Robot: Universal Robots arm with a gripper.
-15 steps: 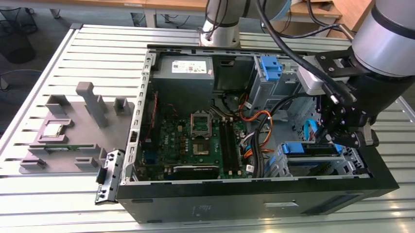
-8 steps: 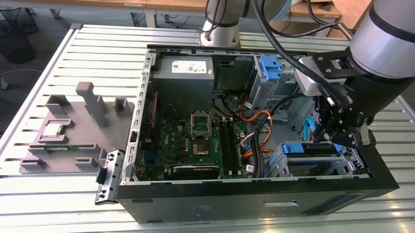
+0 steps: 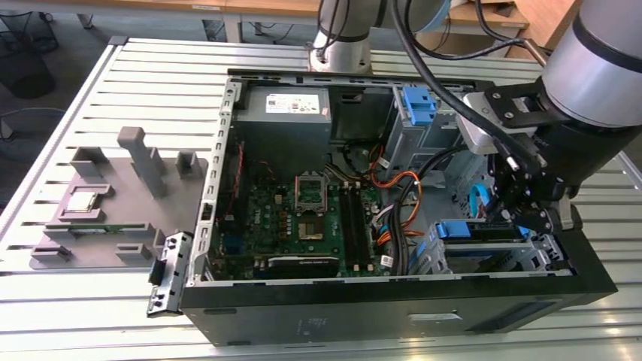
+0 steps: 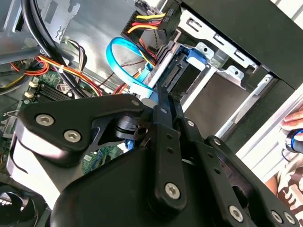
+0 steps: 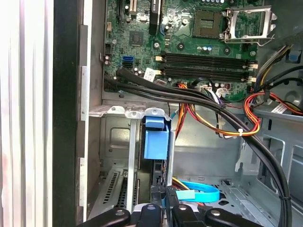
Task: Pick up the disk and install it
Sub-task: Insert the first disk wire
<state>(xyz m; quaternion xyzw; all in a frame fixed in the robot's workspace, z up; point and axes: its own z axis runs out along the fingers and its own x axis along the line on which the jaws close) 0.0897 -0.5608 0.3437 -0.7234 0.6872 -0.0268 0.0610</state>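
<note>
Close against the wrist, our gripper (image 5: 164, 202) hangs inside the open computer case (image 3: 401, 320). Its jaws are drawn narrow and, as far as we can judge, pinch the rear edge of the disk (image 5: 155, 142). We take that edge grip to be deliberate, since it leaves the flat faces and the blue carrier free to run between the rails.

Just beyond the fingertips the disk stands on edge in the drive cage (image 5: 118, 137), its carrier lined up with the slot. In the second wrist view its connector end (image 4: 173, 71) faces the gripper. We cannot tell whether it is fully home.

A blue data cable (image 5: 199, 191) loops just beside the jaws, and a narrow hold keeps us clear of it. Past the cage, black cables (image 5: 189, 94) cross in front of the motherboard (image 5: 189, 47), which lies flat on the case floor.

Farther off, in the exterior view, a bare blue bracket (image 3: 416, 105) sits at the far side of the case. A grey fixture (image 3: 110, 195) rests on the table (image 3: 60, 301) towards the exterior view's left, well apart from the work.
</note>
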